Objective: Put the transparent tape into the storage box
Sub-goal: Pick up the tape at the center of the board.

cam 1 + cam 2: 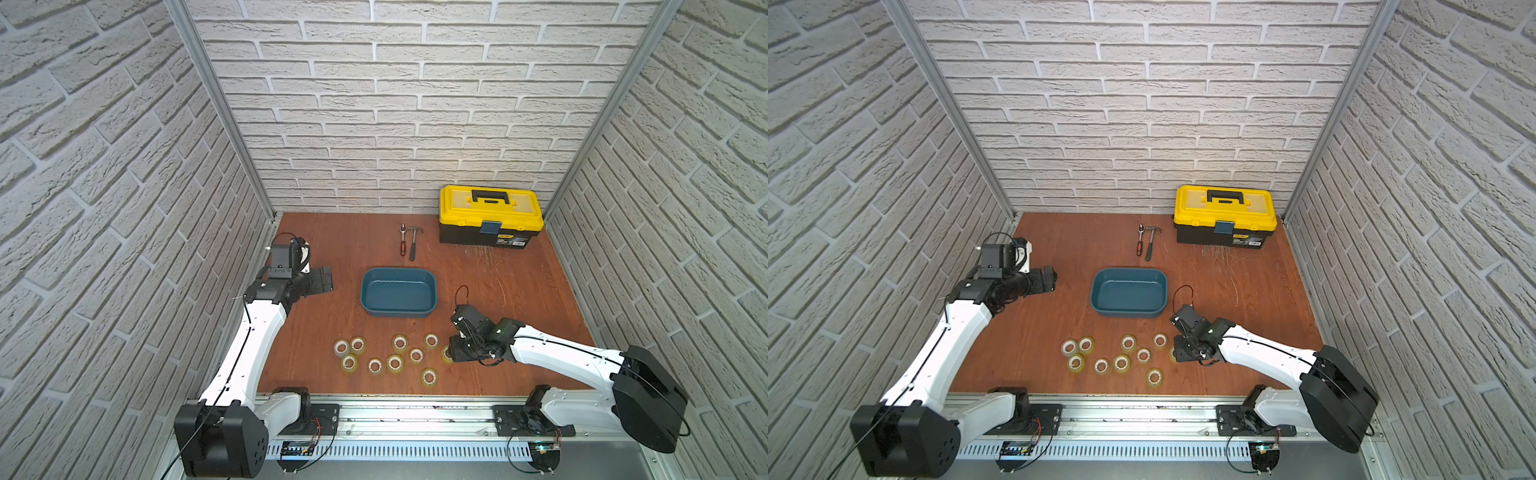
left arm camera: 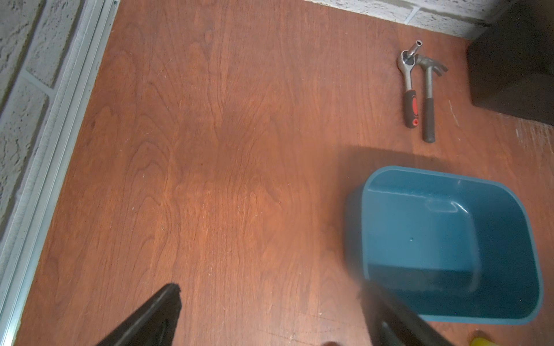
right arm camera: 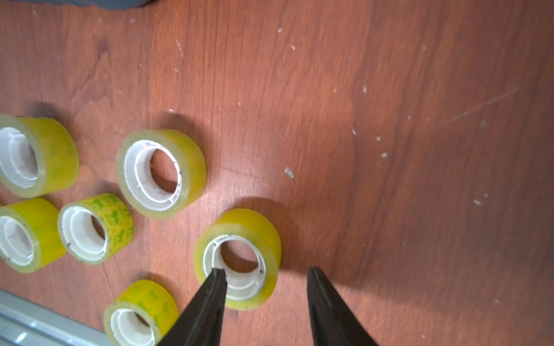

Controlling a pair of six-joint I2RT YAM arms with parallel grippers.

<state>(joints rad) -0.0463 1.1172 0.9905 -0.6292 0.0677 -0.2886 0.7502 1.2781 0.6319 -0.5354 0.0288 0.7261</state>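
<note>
The storage box [image 1: 399,293] [image 1: 1128,291] [image 2: 449,239] is a shallow teal tub at mid-table with nothing in it. Several yellowish transparent tape rolls [image 1: 395,363] [image 1: 1121,363] with white cores lie flat in front of it. My right gripper [image 1: 455,353] [image 1: 1179,353] [image 3: 266,270] hangs open over the rightmost roll [image 1: 446,354] [image 3: 257,224]. One fingertip [image 3: 218,277] is over that roll's white core, and the other is just outside its outer wall. My left gripper [image 1: 324,280] [image 1: 1050,278] [image 2: 269,287] hovers left of the box, open and holding nothing.
A yellow-lidded black toolbox [image 1: 490,216] stands at the back right. A ratchet [image 1: 402,239] and a hammer [image 1: 414,243] lie side by side behind the box. Brick-patterned walls close in three sides, and the arms' metal rail [image 1: 415,415] runs along the front.
</note>
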